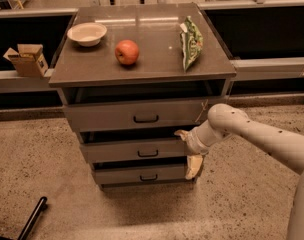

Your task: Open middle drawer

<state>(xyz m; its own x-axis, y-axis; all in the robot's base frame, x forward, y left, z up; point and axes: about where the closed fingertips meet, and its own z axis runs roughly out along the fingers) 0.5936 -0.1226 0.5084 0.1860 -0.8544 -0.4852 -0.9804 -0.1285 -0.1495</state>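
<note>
The grey cabinet (142,66) has three flat-fronted drawers stacked one above another. The middle drawer (117,152) has a small black loop handle (147,153) at its centre. My gripper (187,150) is at the right end of the middle drawer's front, well to the right of the handle. Its fingers are spread. One fingertip (181,133) is at the drawer front's top edge and the other (193,166) is below it. It holds nothing. The white arm (252,134) reaches in from the right.
The top drawer (117,115) juts out above and the bottom drawer (122,175) sits below. On the cabinet top are a white bowl (87,33), a red apple (127,52) and a green chip bag (191,43). A cardboard box (26,60) sits on the ledge at left. A black bar (33,218) lies on the floor.
</note>
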